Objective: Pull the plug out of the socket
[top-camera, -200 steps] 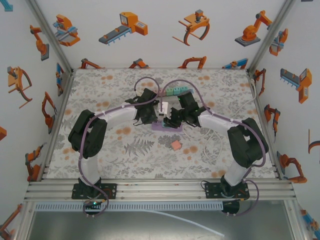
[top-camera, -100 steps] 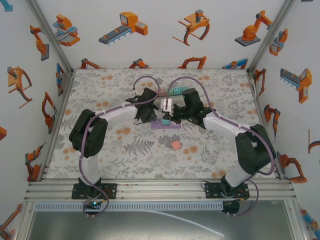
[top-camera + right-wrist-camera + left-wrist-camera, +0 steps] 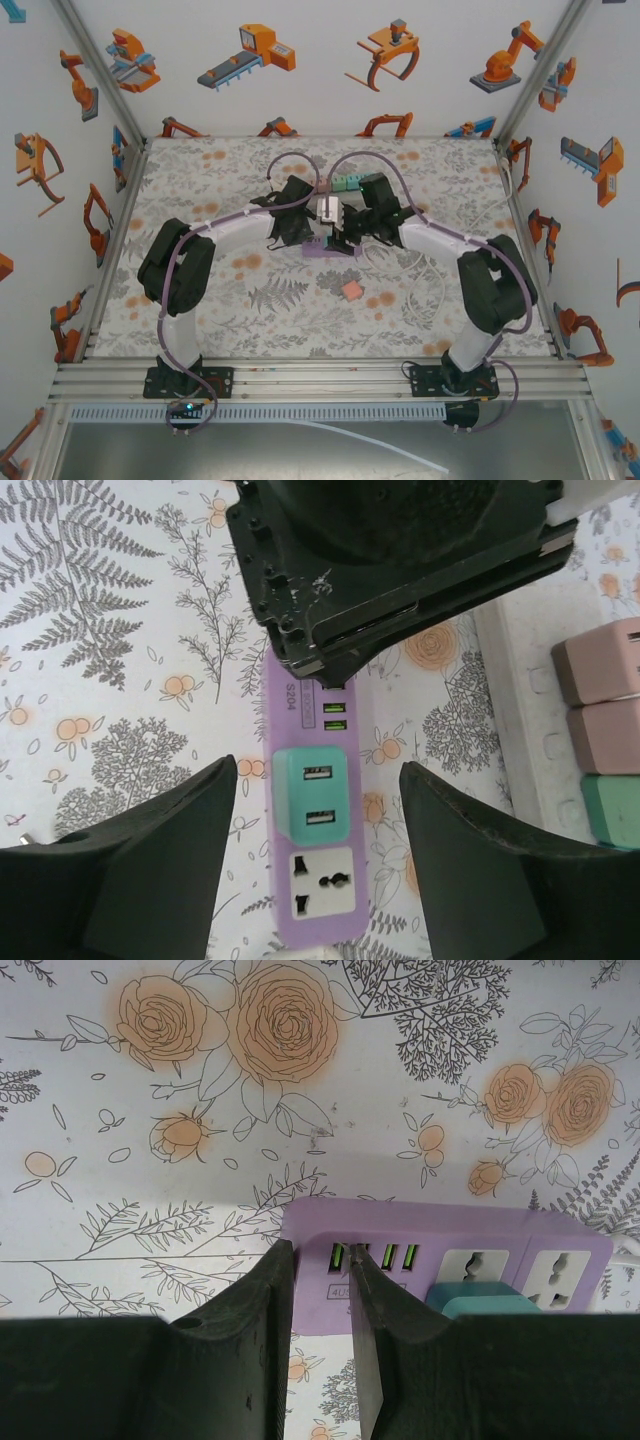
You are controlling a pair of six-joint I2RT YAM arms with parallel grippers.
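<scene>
Over floral table (image 3: pixel 100 630): seeing plug (image 3: pixel 311 797) seated in purple strip (image 3: pixel 285 910), between USB ports (image 3: pixel 336 718) and free outlet (image 3: pixel 320 880). Seemingly pinning strip's USB end with left gripper (image 3: pixel 318 1250) clenched tight; straddling plug with right gripper (image 3: pixel 318 768) spread wide, no contact. Looks like pre-grasp: next, drop, close on plug's sides, pull straight up while holding strip down.

Table (image 3: pixel 200 300) bears purple socket strip (image 3: pixel 325 254) (block (image 3: pixel 351 290) nearby).

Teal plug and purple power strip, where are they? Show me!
teal plug (image 3: pixel 312 796), right wrist view, middle of its top face
purple power strip (image 3: pixel 440 1222), left wrist view, bare edge above the sockets
</scene>
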